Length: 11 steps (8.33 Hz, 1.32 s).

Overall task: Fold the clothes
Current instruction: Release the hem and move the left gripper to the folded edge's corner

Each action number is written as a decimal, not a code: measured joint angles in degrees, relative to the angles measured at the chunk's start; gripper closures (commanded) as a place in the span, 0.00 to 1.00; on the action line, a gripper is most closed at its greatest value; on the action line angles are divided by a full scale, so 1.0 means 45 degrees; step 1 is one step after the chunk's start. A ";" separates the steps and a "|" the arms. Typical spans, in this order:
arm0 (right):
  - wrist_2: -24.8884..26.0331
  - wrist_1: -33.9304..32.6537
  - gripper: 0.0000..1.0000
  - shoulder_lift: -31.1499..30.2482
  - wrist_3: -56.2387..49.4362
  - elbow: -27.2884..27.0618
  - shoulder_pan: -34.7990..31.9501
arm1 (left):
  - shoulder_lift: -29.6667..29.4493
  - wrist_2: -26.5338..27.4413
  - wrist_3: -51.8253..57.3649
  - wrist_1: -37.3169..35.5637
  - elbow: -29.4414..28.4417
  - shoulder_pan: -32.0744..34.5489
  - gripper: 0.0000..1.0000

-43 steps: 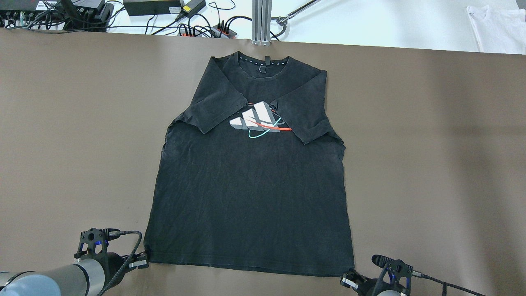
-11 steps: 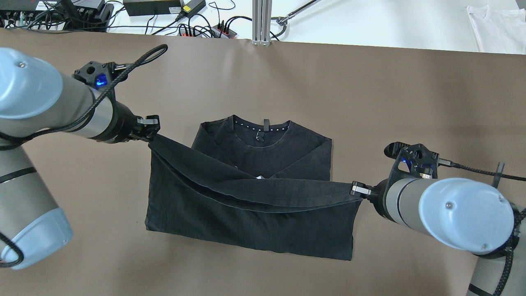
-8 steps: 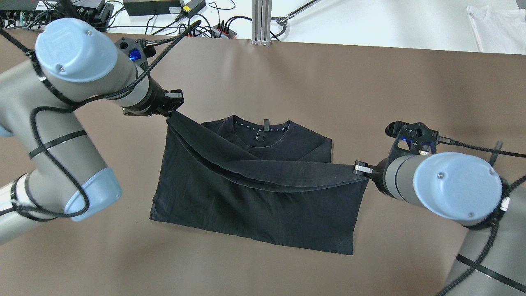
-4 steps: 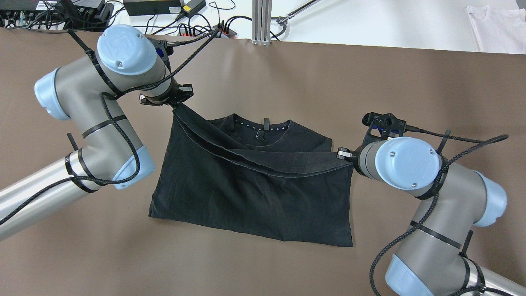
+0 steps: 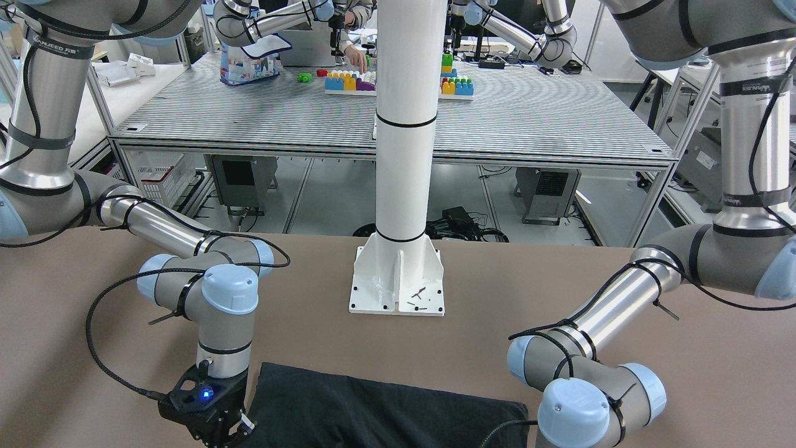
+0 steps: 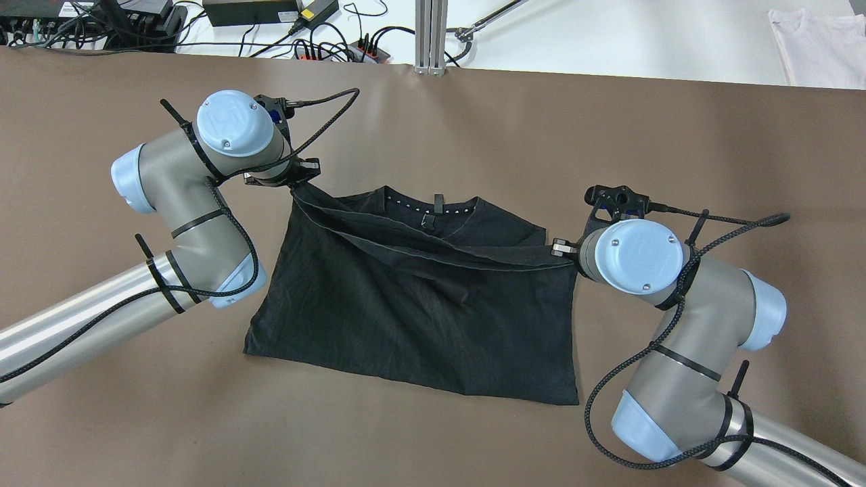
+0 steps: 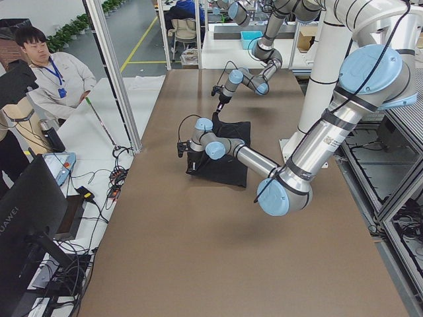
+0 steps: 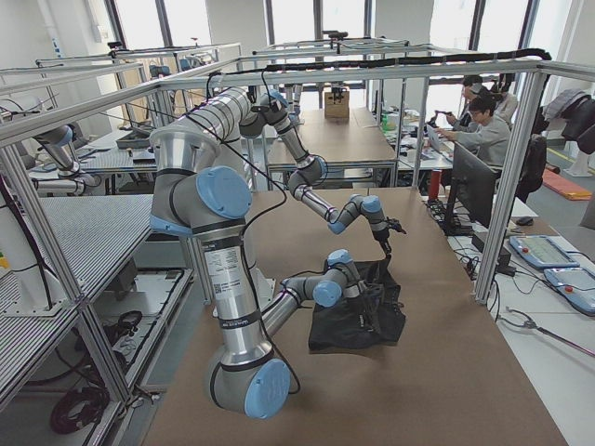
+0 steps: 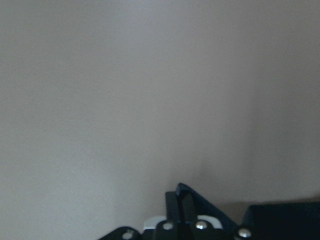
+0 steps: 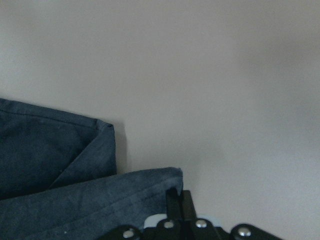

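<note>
The clothes (image 6: 419, 318) are one black T-shirt lying on the brown table, its lower half doubled over toward the collar (image 6: 433, 205). My left gripper (image 6: 298, 184) is shut on the left hem corner, just left of the shoulder. My right gripper (image 6: 557, 249) is shut on the right hem corner beside the other shoulder. The hem sags between them across the chest. In the right wrist view the shut fingers (image 10: 180, 201) pinch dark cloth (image 10: 75, 170). In the left wrist view the fingers (image 9: 181, 200) are closed with dark cloth (image 9: 280, 220) beside them.
A white pillar on a base plate (image 5: 398, 292) stands at the table's robot side. Along the far edge are an aluminium post (image 6: 430, 37), cables and power bricks (image 6: 250, 10), and a white garment (image 6: 818, 44). People (image 7: 49, 72) sit beyond the table ends.
The shirt lay flat with its sleeves folded in. Both grippers have since carried the hem corners up over the body. In the last second they moved farther toward the collar and lower.
</note>
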<state>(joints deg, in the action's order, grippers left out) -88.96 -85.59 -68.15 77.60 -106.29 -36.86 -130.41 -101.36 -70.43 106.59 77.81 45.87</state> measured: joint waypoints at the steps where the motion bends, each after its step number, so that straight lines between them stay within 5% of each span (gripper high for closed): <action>1: -0.0012 0.0115 0.66 -0.0019 -0.0431 0.0117 -0.0240 | -0.0003 -0.0001 0.0377 0.0257 -0.0170 0.0001 0.26; 2: -0.0093 0.0187 0.46 -0.0024 -0.0795 0.0167 -0.0574 | 0.0003 -0.0087 0.1033 0.0388 -0.0072 0.0103 0.01; 4: -0.0794 0.0242 0.07 -0.0030 -0.1287 0.0177 -0.1357 | 0.0134 -0.0783 0.2081 0.0456 0.0682 0.0572 0.00; 7: -0.1800 0.0328 0.06 -0.0045 -0.2377 0.0132 -0.1905 | 0.1214 -0.2619 0.2971 0.0479 0.2068 0.1228 0.00; 11: -0.1864 0.0883 0.06 -0.0120 -0.2396 0.0151 -0.1574 | 0.4655 -0.2824 0.3536 0.2197 0.4388 -0.0193 0.00</action>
<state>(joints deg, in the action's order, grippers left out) -97.35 -81.61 -68.69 66.82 -105.61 -43.94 -109.47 -114.07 -54.52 116.48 97.56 45.00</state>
